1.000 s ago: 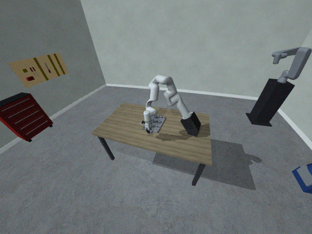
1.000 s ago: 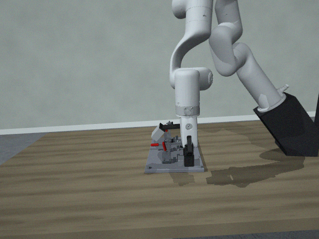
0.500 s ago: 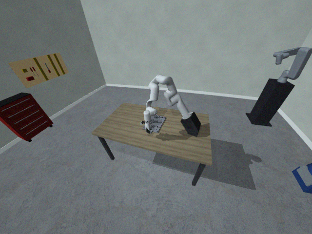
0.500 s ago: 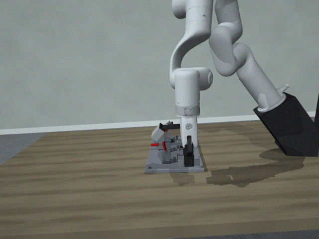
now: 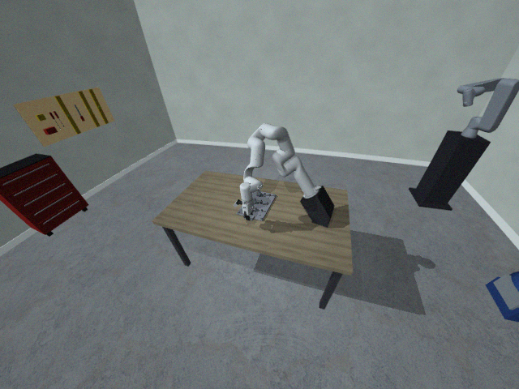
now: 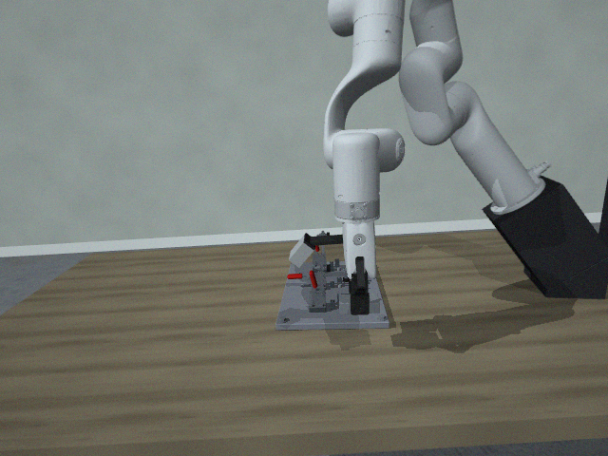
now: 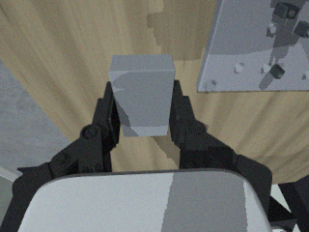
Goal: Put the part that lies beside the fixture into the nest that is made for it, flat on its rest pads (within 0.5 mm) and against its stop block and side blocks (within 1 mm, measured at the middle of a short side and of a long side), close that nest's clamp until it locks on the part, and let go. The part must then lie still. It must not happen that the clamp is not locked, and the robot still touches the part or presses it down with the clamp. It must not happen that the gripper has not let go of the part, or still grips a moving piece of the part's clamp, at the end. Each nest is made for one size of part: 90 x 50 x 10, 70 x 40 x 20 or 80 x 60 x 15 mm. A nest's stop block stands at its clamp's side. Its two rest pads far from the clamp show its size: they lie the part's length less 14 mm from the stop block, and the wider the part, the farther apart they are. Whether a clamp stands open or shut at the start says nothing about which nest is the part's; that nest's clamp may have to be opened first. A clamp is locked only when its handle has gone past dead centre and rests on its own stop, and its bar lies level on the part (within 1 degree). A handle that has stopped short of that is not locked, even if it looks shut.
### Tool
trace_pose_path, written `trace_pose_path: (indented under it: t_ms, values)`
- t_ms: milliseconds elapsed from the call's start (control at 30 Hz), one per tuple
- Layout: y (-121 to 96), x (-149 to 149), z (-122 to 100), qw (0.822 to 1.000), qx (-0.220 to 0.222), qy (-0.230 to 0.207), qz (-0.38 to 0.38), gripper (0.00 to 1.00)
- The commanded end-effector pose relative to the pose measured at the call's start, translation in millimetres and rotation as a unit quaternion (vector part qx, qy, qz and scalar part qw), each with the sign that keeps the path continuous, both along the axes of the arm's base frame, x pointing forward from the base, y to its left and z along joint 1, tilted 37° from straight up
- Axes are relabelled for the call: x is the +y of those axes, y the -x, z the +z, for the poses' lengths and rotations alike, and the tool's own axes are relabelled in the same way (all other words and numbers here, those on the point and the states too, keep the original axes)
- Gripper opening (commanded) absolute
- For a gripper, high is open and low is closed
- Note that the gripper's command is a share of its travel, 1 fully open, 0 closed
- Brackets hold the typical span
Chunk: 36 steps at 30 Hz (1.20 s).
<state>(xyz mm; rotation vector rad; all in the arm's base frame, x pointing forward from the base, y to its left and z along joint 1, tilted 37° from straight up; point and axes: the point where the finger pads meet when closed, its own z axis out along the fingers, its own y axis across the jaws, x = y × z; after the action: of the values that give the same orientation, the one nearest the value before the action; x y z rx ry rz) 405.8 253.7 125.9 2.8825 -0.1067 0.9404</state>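
My gripper is shut on the grey block part, which stands upright between the black fingers. In the exterior view the near finger hides the part. The gripper hangs low over the table, just off the right front corner of the grey fixture plate. The plate carries small dark blocks, pads and clamps. Two red clamp handles stand on its left half. In the wrist view the plate's corner lies to the upper right of the part, with wooden table under the part.
The arm's black pedestal stands on the table right of the fixture. A grey camera box on a black bar sticks out left of the wrist. A red tool cabinet and a second arm stand far off.
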Motion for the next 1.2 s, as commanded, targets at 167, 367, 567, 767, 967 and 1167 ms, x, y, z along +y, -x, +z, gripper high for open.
trace_pose_path:
  t_ms: [167, 367, 567, 767, 967, 1167]
  values:
    - [3.8, -43.6, 4.0, 1.0, -0.001, -0.001, 0.001, 0.0]
    - [6.0, -71.8, 5.7, 1.0, -0.001, -0.001, 0.001, 0.0]
    - [9.9, -120.3, 8.6, 1.0, -0.001, -0.001, 0.001, 0.0]
    - [13.2, -162.6, 11.1, 1.0, -0.001, -0.001, 0.001, 0.0]
    - [16.4, -203.5, 13.5, 1.0, -0.001, -0.001, 0.001, 0.0]
    - [19.9, -247.8, 16.2, 1.0, -0.001, -0.001, 0.001, 0.0]
